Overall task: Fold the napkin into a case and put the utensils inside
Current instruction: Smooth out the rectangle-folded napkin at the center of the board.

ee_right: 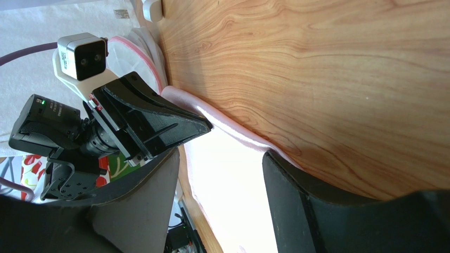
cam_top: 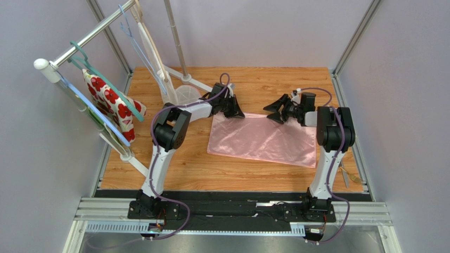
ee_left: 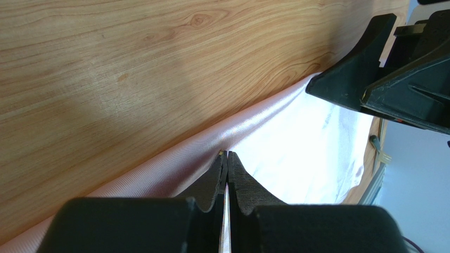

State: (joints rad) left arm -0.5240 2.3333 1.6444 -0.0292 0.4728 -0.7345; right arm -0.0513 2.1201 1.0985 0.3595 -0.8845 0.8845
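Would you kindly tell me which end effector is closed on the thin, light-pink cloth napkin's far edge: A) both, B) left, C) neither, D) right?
B: the left end effector pinches the edge of the light-pink cloth napkin; the right end effector stands open.

- table: wood-grain top.
- napkin: spread flat, about mid-table.
- clear bag: just beyond the napkin's far-left corner.
- rack foot: behind and left of the napkin.
- utensil: right of the napkin, at the table's edge.
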